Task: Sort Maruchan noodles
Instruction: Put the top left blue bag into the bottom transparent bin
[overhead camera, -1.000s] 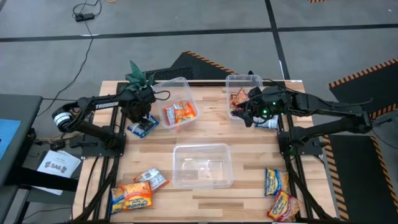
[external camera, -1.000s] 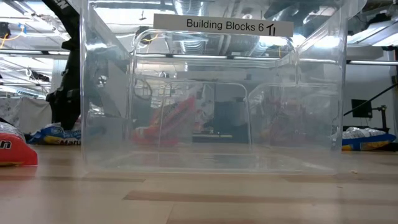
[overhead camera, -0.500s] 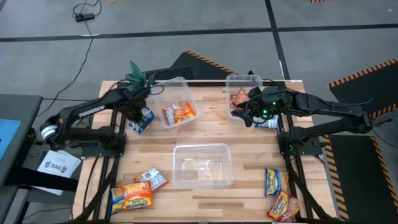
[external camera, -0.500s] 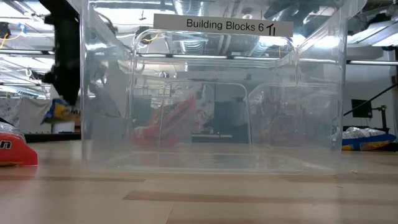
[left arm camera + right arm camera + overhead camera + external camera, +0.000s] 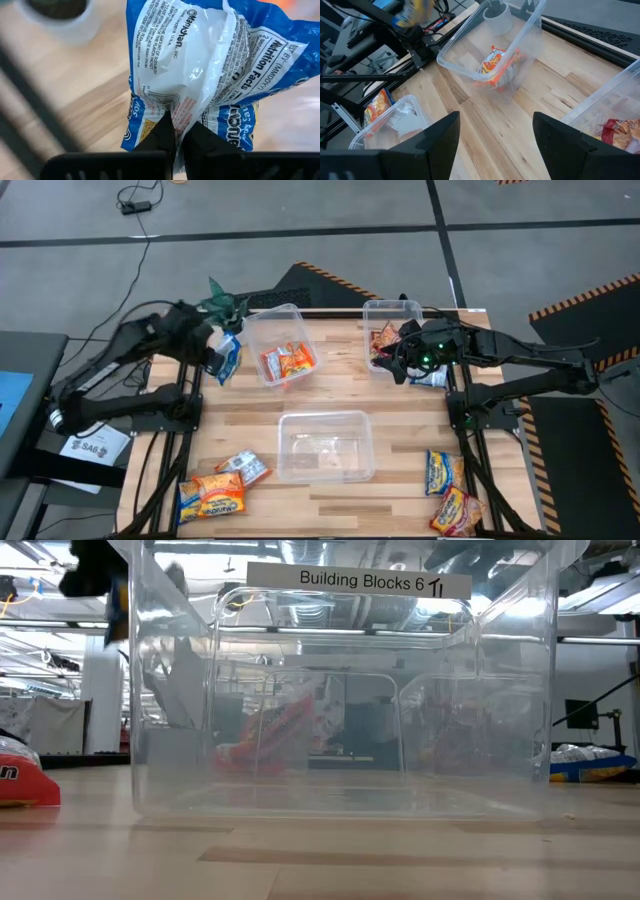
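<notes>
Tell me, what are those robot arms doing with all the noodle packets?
They are sorting them into clear tubs. The left tool is shut on a blue-white packet and holds it up beside the far-left tub, which has orange packets inside. The right tool is open, waiting by the far-right tub.

High view looks straight down on the whole table; low view sits at tabletop height — both share the middle tub at 6 o'clock.

Robotics lab: hazard-taped floor, exposed ceiling ducts, "Building Blocks 6" sign.
</notes>
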You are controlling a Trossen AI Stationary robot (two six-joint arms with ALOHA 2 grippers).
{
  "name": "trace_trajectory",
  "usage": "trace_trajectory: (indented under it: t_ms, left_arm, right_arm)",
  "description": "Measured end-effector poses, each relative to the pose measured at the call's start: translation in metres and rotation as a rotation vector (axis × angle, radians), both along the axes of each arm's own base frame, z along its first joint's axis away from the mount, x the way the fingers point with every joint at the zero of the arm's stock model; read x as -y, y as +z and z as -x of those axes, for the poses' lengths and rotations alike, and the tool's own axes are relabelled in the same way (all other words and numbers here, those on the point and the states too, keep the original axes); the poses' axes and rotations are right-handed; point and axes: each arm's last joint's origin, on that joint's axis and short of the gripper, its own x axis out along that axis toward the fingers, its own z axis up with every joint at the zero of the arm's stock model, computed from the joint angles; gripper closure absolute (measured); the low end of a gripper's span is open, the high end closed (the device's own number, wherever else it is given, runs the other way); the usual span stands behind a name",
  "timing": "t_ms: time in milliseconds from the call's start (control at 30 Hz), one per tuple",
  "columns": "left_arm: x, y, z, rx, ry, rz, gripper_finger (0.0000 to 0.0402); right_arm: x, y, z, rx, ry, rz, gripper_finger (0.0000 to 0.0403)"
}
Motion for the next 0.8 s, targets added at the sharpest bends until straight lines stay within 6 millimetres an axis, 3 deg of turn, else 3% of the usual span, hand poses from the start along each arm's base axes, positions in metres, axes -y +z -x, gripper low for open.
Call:
trace_trajectory:
  t_ms: [233, 333, 433, 667, 800]
  left_arm:
    - [0.028, 0.047, -0.007, 0.23, -0.098, -0.02, 0.0401]
    - [0.037, 0.058, -0.033, 0.353, -0.189, -0.03, 0.0401]
    - [0.054, 0.064, -0.071, 0.473, -0.325, -0.049, 0.0401]
    - [0.114, 0.049, -0.16, 0.628, -0.805, -0.047, 0.0401]
    - [0.135, 0.021, -0.194, 0.578, -0.891, -0.016, 0.0401]
  right_arm:
    - [0.0, 0.0, 0.0, 0.001, 0.0, 0.0, 0.013]
    - [0.0, 0.0, 0.0, 0.001, 0.0, 0.0, 0.013]
    - [0.0, 0.0, 0.0, -0.002, 0.006, 0.012, 0.013]
    - [0.0, 0.0, 0.0, -0.019, 0.041, 0.072, 0.013]
    - [0.0, 0.0, 0.0, -0.028, 0.058, 0.103, 0.013]
